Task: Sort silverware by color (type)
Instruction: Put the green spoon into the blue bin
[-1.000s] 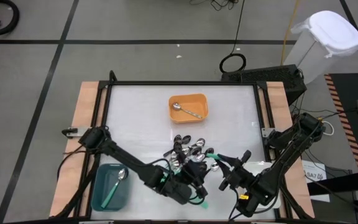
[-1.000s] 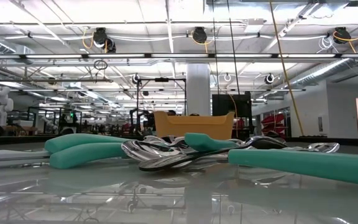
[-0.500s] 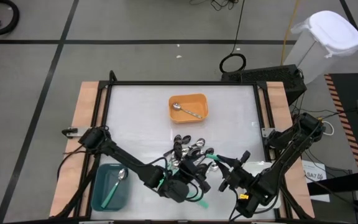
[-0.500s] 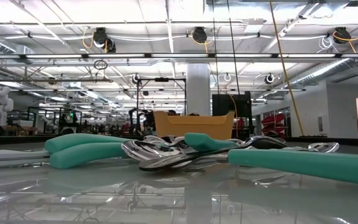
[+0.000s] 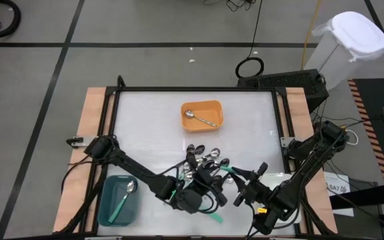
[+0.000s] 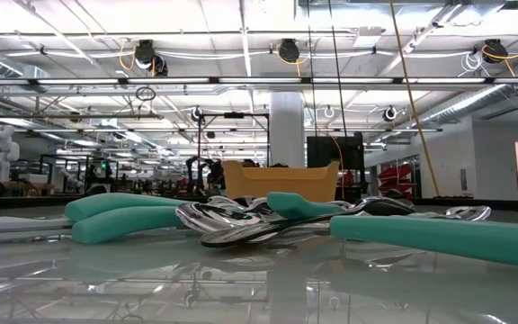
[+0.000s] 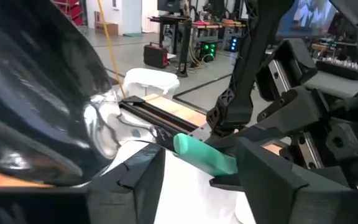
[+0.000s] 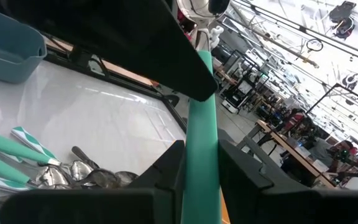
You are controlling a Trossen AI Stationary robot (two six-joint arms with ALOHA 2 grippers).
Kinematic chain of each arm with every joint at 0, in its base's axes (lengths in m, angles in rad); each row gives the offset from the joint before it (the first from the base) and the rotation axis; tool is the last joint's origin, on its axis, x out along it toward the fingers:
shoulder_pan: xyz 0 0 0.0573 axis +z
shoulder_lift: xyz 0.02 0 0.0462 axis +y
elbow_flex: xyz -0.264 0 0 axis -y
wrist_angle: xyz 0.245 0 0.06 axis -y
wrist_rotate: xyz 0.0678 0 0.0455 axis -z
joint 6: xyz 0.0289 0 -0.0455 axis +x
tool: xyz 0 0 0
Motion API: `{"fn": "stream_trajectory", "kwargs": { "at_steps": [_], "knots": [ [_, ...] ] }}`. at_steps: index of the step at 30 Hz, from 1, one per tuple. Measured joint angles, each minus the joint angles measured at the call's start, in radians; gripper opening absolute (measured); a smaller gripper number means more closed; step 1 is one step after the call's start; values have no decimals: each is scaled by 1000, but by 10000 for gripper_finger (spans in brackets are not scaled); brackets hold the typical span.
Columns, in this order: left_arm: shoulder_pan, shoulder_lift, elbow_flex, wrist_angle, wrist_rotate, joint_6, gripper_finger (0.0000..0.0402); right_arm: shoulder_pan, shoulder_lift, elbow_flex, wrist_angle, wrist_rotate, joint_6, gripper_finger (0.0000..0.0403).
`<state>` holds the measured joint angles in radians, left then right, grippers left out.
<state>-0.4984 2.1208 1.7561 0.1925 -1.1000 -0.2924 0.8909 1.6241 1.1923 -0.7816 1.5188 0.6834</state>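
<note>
The orange tray holds one silver spoon; the teal tray holds one teal-handled spoon. Since a second ago the left gripper has shifted slightly over the spoon pile mid-tabletop, fingers spread. The right gripper pinches a teal-handled spoon's handle beside it.

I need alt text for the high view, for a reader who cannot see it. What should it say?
Seen from above, both grippers, left gripper and right gripper, meet over a teal-handled spoon beside a pile of spoons on the white table. An orange tray holds one silver spoon; a teal tray holds one spoon with a teal handle.
</note>
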Motion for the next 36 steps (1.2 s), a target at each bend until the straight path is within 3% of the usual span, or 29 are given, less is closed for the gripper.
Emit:
{"fn": "stream_trajectory", "kwargs": {
  "at_steps": [8, 16, 24, 36],
  "knots": [
    [19, 0, 0, 4, 76, -3, 109, 0, 0, 1, 65, 5, -69, 71],
    [11, 0, 0, 56, 76, 60, 56, 1, 0, 2, 82, 8, -100, 71],
    [6, 0, 0, 57, 79, 106, 52, 1, 0, 2, 82, -17, -93, 111],
    [-37, -24, 0, -64, 99, 202, 52, -28, 0, 39, 82, -375, -91, 198]
  ]
}}
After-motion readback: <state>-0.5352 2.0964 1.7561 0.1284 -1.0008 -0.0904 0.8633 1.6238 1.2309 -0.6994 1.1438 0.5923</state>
